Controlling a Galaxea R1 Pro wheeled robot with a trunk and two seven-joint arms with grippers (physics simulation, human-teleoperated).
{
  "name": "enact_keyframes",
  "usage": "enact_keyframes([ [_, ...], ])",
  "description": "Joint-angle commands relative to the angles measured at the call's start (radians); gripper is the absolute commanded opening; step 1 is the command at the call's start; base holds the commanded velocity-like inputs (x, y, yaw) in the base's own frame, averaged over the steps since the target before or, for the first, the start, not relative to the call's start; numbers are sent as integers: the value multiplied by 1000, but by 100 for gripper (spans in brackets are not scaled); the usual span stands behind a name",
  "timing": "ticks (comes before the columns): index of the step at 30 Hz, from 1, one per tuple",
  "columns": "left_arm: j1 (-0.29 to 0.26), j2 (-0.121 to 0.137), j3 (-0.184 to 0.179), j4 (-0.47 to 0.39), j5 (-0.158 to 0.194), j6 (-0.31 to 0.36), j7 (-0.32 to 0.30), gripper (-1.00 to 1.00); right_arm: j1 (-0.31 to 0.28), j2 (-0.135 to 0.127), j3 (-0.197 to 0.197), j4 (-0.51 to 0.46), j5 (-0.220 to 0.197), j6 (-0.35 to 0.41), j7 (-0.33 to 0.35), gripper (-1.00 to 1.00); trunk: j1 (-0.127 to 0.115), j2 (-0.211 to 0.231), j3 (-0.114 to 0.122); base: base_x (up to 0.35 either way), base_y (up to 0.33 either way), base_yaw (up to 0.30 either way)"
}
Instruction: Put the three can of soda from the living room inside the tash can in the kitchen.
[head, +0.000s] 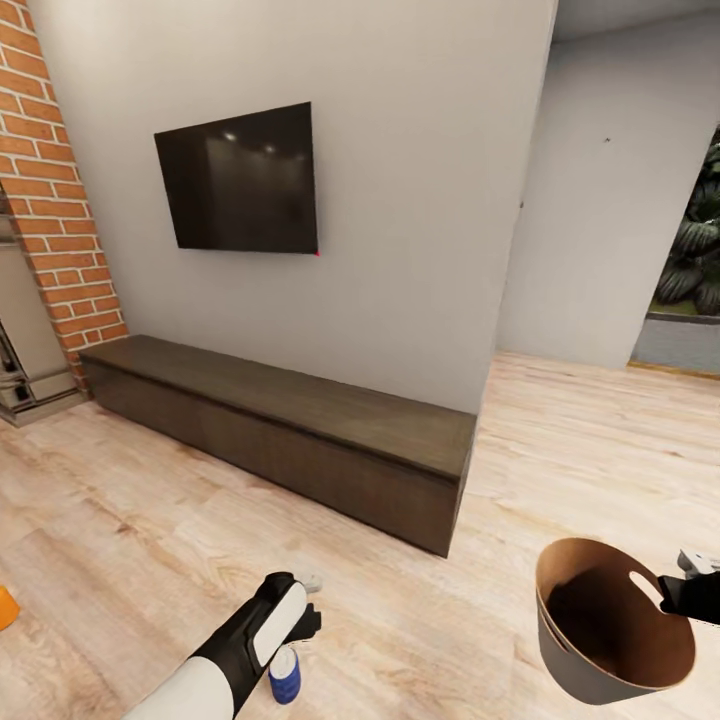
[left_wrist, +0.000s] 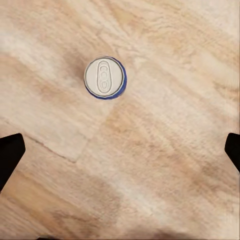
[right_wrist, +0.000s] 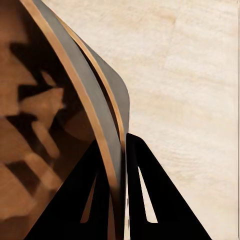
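Observation:
A blue can of soda (head: 285, 676) stands upright on the light wood floor; from above its silver top (left_wrist: 104, 77) shows. My left gripper (head: 304, 612) hangs open above it, its dark fingertips (left_wrist: 10, 155) spread wide apart and the can off-centre between them, untouched. A bright orange shape (head: 5, 606) at the left edge of the head view may be another can. My right gripper (head: 683, 592) is shut on the rim of the trash can (head: 610, 630), grey outside and copper-brown inside, held tilted above the floor. Its fingers (right_wrist: 145, 200) pinch the wall (right_wrist: 107, 150).
A long dark low cabinet (head: 290, 430) runs along the grey wall under a black TV (head: 240, 180). The red-brick fireplace (head: 55, 200) stands at the left. An opening to the right leads past a wall corner toward a window with plants (head: 695, 250).

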Motion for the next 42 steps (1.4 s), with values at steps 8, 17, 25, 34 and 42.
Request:
enact_keyframes([
  [8, 0, 16, -2, 55, 0, -34, -65, 100, 1, 0, -5, -27, -28, 5, 4, -100, 0, 0, 0, 287, 0, -2],
  [17, 0, 13, -8, 132, -5, -99, -71, 100, 6, -1, -5, -47, -28, 5, 5, -100, 23, -42, -19, 43, 0, 0],
  [25, 0, 9, -5, 193, -111, -114, -117, 100, 9, -10, -7, -74, -30, 7, 6, -100, 54, -98, -44, 1, 0, 0],
  [34, 0, 7, -2, 200, -127, -110, -155, 100, 10, -12, -7, -81, -31, 8, 6, -100, 61, -107, -78, 0, 0, 0],
  [42, -10, 1, -2, 187, -127, -102, -149, 100, 10, -3, -7, -87, -28, 0, 6, -100, 65, -109, -109, 0, 0, 0],
])
